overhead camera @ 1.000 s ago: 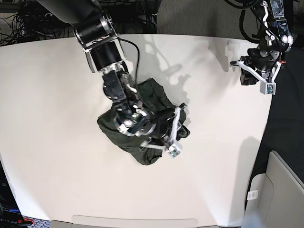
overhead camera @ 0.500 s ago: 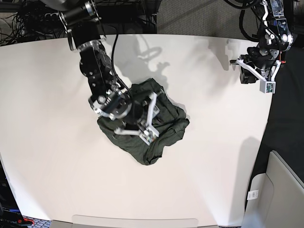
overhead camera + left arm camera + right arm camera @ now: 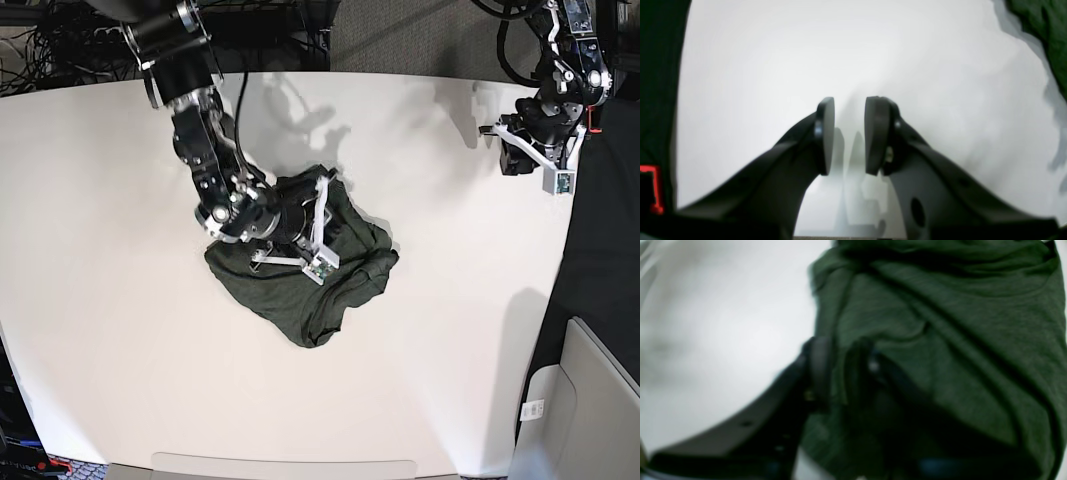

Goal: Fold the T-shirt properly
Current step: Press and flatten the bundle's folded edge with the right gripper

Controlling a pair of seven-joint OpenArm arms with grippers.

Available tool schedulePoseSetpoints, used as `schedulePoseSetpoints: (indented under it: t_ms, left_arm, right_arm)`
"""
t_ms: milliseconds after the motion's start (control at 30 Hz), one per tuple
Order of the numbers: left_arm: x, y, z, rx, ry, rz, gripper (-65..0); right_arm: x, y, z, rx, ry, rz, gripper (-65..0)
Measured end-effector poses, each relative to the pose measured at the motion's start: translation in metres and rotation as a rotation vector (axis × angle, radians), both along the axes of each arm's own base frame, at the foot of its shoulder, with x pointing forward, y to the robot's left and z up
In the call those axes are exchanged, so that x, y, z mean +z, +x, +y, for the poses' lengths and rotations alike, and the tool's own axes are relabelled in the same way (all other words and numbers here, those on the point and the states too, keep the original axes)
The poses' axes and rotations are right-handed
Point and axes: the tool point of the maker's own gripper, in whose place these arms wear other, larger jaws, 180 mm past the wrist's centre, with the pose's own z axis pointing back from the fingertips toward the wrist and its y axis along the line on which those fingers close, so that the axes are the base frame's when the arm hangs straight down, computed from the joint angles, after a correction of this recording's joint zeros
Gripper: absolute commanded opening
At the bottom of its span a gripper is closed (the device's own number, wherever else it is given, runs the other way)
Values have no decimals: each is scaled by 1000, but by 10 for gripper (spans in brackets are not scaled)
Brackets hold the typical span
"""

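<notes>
Compared with half a second earlier, the right end effector (image 3: 300,235) is seen drawn back and lowered onto the upper part of the T-shirt (image 3: 310,290), with its jaws still narrowly parted. The dark olive heathered T-shirt is bunched in a creased heap on the white tabletop (image 3: 120,300), lying under and ahead of that end effector. In the right wrist view no fabric is pinched between the pads (image 3: 820,366). Well apart, by the far edge, the left end effector (image 3: 848,133) is held narrowly parted and empty above the tabletop.
</notes>
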Motion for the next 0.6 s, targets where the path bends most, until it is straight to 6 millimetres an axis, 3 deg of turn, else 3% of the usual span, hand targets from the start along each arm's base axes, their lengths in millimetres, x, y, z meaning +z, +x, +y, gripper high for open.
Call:
schedulePoseSetpoints:
  t_ms: [100, 433, 600]
  left_arm:
    - [0, 0, 1, 4, 1, 1, -511]
    - [7, 2, -1, -4, 7, -19, -511]
    - [7, 2, -1, -4, 6, -19, -511]
  right_arm:
    - [-15, 13, 0, -38, -33, 6, -578]
    - [-28, 51, 53, -26, 25, -49, -578]
    - [-29, 66, 51, -19, 16, -67, -578]
